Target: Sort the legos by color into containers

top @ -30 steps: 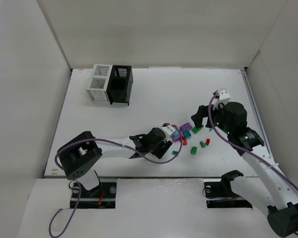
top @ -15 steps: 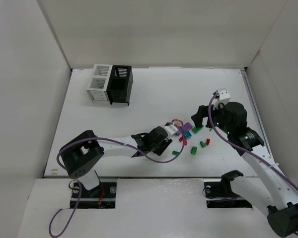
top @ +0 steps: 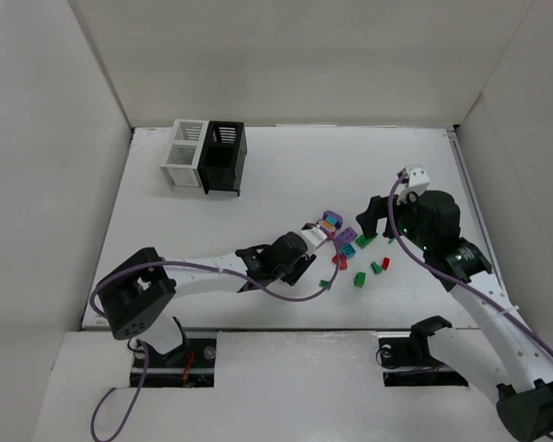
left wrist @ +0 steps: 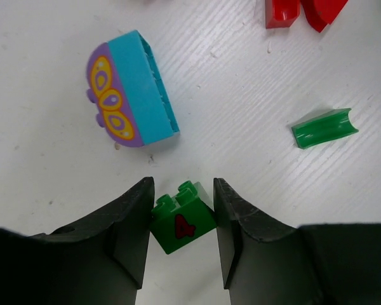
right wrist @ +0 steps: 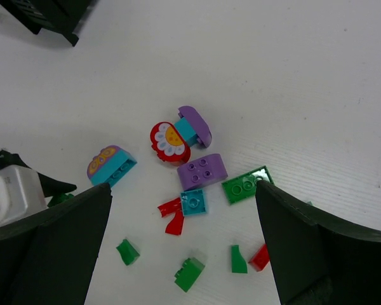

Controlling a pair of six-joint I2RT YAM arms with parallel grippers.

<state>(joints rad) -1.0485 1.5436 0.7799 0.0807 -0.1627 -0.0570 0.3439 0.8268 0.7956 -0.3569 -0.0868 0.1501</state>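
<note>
Left wrist view shows the left claw clamped on a green lego marked with a red 4, near a teal-and-purple lego lying on the worktop. Above the scattered legos the right claw hangs wide open. The white and black containers stand well apart, far left.

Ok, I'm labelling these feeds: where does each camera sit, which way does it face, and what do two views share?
Top external: fixed above and behind, looking down at the table, containers and legos; both arms show.
Left wrist: on that wrist, near the table, looking down; its jaws pinch a green brick.
Right wrist: on that wrist, higher, looking down on the legos; its open jaws fill the lower corners.
Shared: both wrist views show the teal-and-purple brick.
</note>
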